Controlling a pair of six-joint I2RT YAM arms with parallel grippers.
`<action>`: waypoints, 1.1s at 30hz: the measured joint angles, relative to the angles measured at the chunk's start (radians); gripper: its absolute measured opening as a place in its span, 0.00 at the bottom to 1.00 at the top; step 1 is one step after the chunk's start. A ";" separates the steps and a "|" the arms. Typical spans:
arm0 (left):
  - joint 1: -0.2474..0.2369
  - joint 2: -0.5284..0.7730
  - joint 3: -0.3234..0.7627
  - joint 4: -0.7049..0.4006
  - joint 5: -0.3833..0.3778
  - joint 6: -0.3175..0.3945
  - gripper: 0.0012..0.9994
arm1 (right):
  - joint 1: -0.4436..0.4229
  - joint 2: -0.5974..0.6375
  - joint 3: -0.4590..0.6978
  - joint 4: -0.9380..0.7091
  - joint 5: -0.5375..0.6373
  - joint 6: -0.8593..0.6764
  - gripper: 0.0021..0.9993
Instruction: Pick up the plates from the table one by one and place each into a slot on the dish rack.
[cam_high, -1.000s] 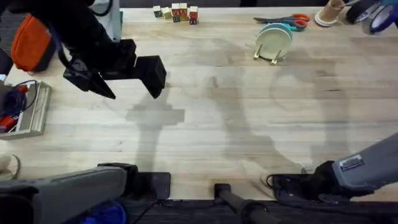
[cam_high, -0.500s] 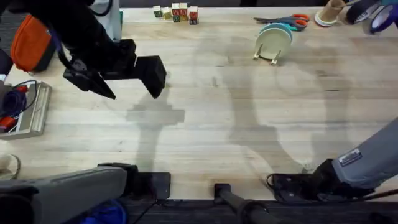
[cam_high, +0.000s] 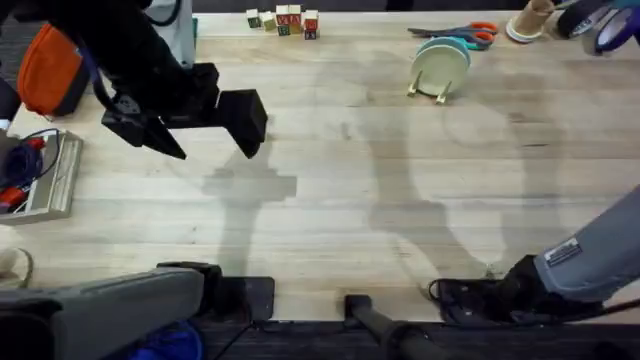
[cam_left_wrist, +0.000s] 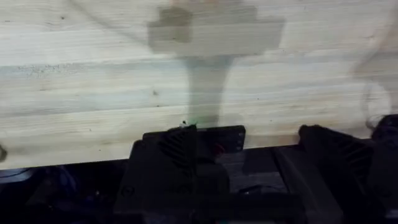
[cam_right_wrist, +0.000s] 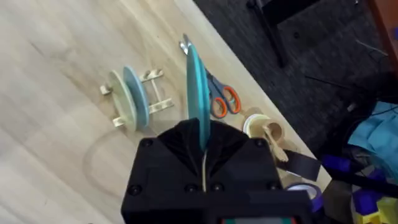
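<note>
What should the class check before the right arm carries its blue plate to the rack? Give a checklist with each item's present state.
1. Grip: the right gripper is shut on the blue plate: ok.
2. Plate held on edge, ready for a slot: ok.
3. The rack stands upright on the table: ok.
4. A free slot beside the two plates standing in the rack: cannot tell.
5. The left gripper is open and far from the rack: ok.

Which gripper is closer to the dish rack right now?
Right, apparently. The right gripper, clamping a turquoise plate, looks down on the dish rack from above. The left gripper hangs open over the table's far left side, well away from the rack.
</note>
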 joint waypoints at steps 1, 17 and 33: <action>0.000 0.000 0.000 0.000 0.000 0.000 0.99 | 0.000 0.007 0.000 0.010 0.000 0.002 0.03; 0.000 0.000 0.000 0.000 0.000 0.000 0.99 | -0.021 0.134 0.000 0.127 0.000 0.006 0.03; 0.000 0.000 0.000 0.000 0.000 0.000 0.99 | -0.025 0.154 0.000 0.069 -0.078 -0.032 0.03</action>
